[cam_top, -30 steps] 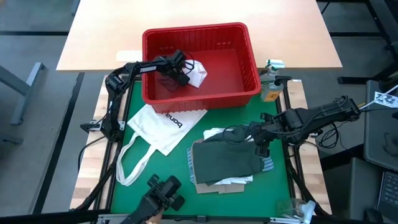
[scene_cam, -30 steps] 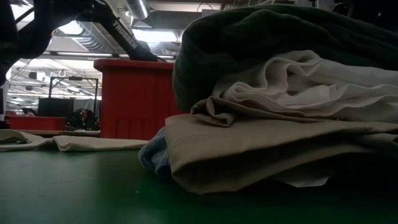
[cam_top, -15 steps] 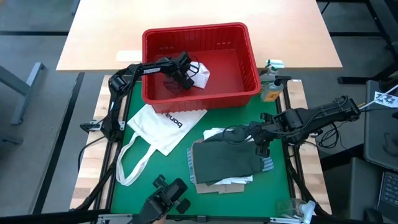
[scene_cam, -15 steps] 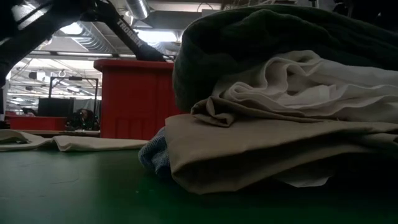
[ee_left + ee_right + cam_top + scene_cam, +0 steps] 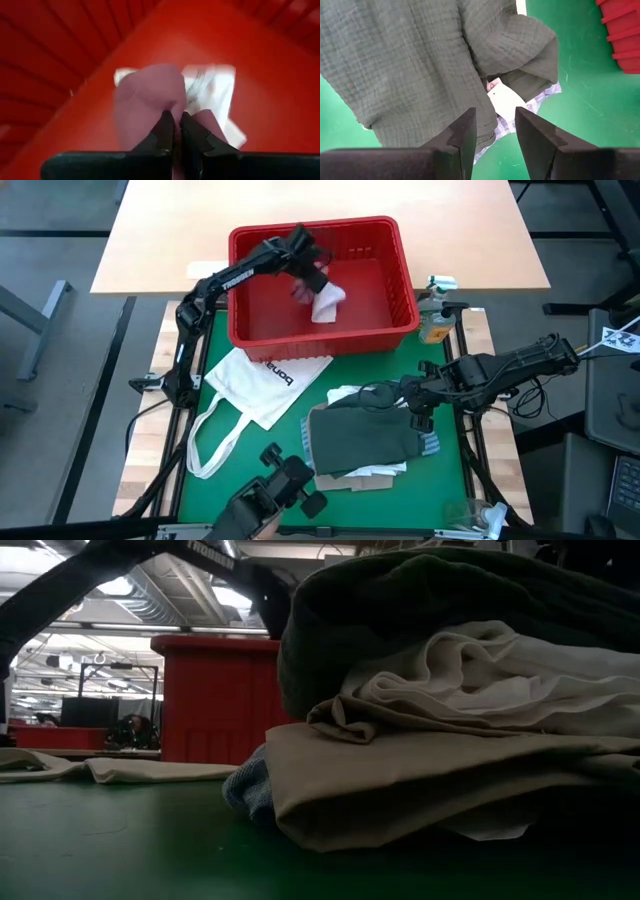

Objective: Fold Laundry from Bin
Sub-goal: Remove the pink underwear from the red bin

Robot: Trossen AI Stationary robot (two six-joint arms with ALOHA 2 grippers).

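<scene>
left end effector (image 5: pixel 176 131) pinching maroon-white piece (image 5: pixel 150 100) | wrist-only | right end effector (image 5: pixel 495 131) apart

Two dark jointed arms, white lettering, black cables, tapered dark fingers (image 5: pixel 462 137)

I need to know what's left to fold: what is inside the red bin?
Inside the red bin only a small maroon and white piece shows, pinched by the left tool. The near wall hides part of the floor.

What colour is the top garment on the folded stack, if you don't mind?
Dark green-grey top, a crinkled weave; the right wrist view shows it best.
</scene>
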